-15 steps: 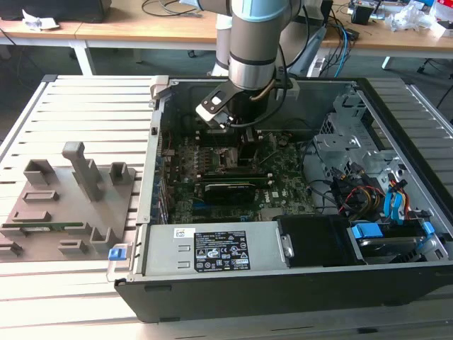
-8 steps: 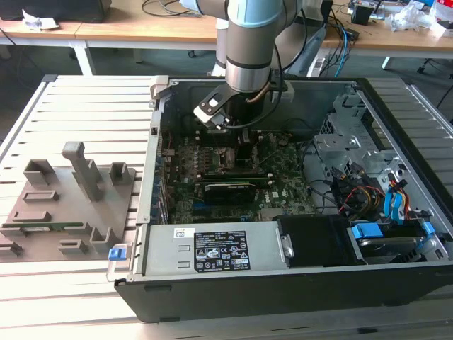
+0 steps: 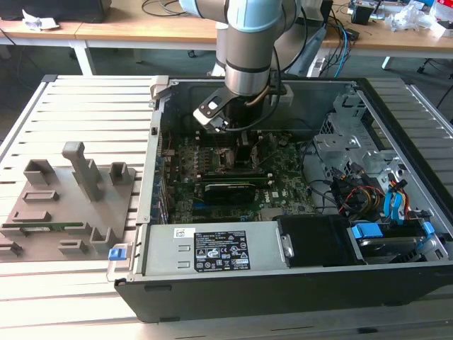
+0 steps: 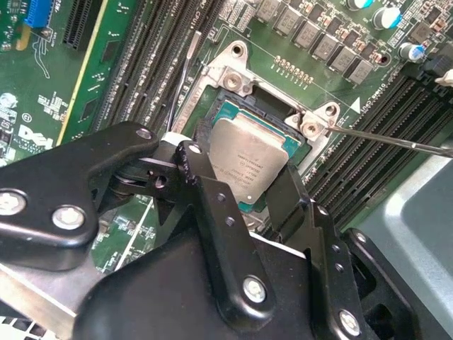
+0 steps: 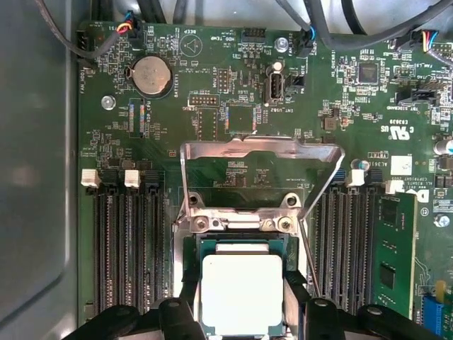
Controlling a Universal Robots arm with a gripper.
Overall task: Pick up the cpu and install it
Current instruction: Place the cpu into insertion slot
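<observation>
The cpu, a flat square chip with a silvery top, lies level at the open socket on the green motherboard. My gripper is shut on the cpu, one black finger along each of two opposite edges. Whether the chip is fully seated or just above the contacts, I cannot tell. In the exterior view the arm reaches down into the open computer case and my gripper hangs low over the board's middle; the cpu is hidden there.
The socket's metal load plate stands folded open, its thin lever swung aside. Memory slots flank the socket, with one green module fitted. The case walls, power supply and drive cage surround the board. Grey upright blocks stand outside.
</observation>
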